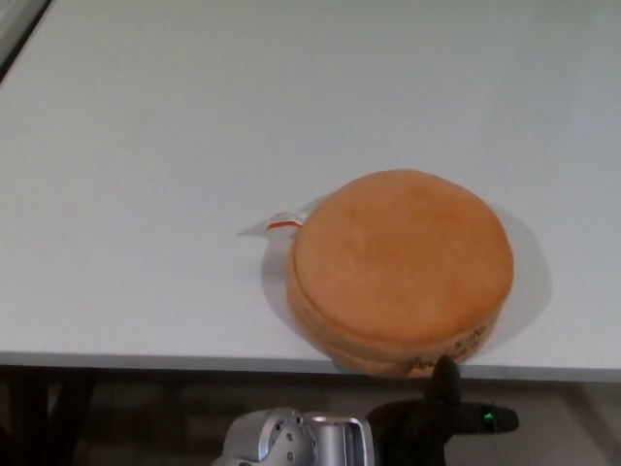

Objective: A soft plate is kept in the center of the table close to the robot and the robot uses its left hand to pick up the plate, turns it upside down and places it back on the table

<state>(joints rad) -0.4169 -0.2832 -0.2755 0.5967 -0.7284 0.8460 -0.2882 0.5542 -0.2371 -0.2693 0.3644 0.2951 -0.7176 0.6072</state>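
The plate point(403, 267), a thick soft orange disc, lies flat on the white table point(146, 146), right of the middle and close to the near edge, its front rim almost at that edge. Its broad top face is plain orange; dark lettering runs along the side wall at the front right, too small to read. A small white tag point(284, 221) with a red mark sticks out from its upper left side and rests on the table.

The left hand point(439, 413) sits below the table edge, just in front of the plate. One black finger point(446, 374) points up, its tip at the plate's front rim; whether it touches I cannot tell. Another finger reaches out to the right with a green light on it. The fingers are apart and hold nothing. The silver wrist point(296, 442) shows at the bottom
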